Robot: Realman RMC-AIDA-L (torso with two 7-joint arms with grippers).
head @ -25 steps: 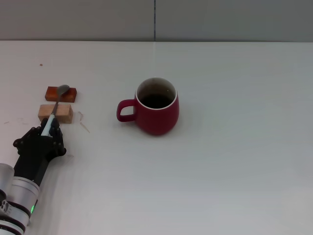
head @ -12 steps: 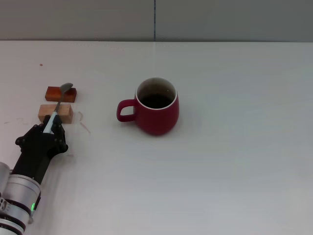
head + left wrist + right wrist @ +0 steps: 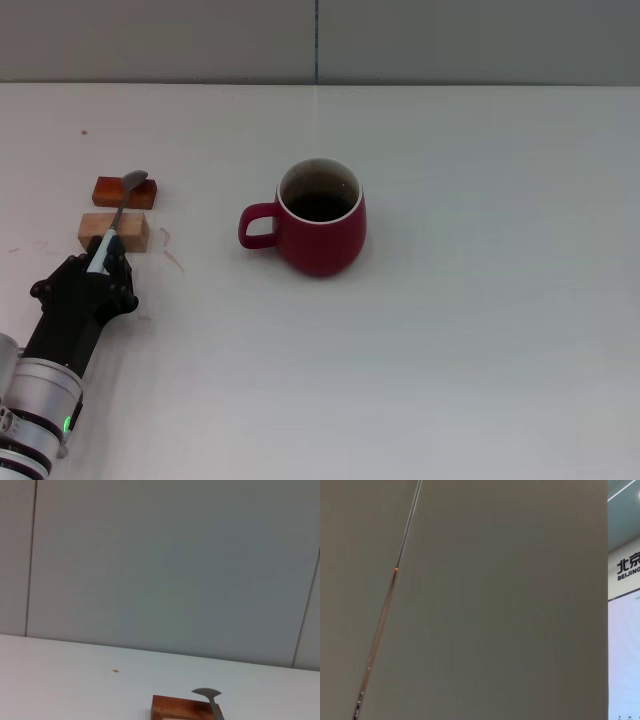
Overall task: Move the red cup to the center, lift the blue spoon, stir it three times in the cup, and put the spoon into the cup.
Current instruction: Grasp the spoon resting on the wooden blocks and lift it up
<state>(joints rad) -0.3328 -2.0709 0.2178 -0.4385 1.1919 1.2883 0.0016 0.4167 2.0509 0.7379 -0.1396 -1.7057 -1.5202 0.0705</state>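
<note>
gripping the blue spoon [image 3: 116, 215] by the light blue handle end, the left gripper [image 3: 100, 262] is pinching it between its black fingers at the table's [image 3: 480, 330] near-left. spoon is running away from the robot, grey neck crossing over the pale wooden block [image 3: 114, 230], grey bowl sitting over the reddish-brown block [image 3: 125, 192] just beyond. can't tell if the bowl is touching that block or already clear of it; the left wrist view is only showing the bowl tip above the block's edge. red cup [image 3: 320, 217] is sitting upright near the middle of the table, well apart from the spoon, loop handle pointing toward the robot's left. so the centering step is looking done, and the spoon lift is the step in hand.

right gripper is not showing in any view; its wrist camera is seeing mostly wall, with a sign and a bright screen at the right edge.

risks from here:
- grip is at the far end of a slim, smooth handle, so the spoon could be pivoting or slipping in the pinch during the swing.
- neck could be catching the blocks on a low lift and dragging them; they're small and light-looking.
- cup is rounded, glossy ceramic with a pale rim; a low spoon entry could be clipping the rim and nudging it off centre.

table is plain white and matte, with a few small marks near the blocks.
</note>
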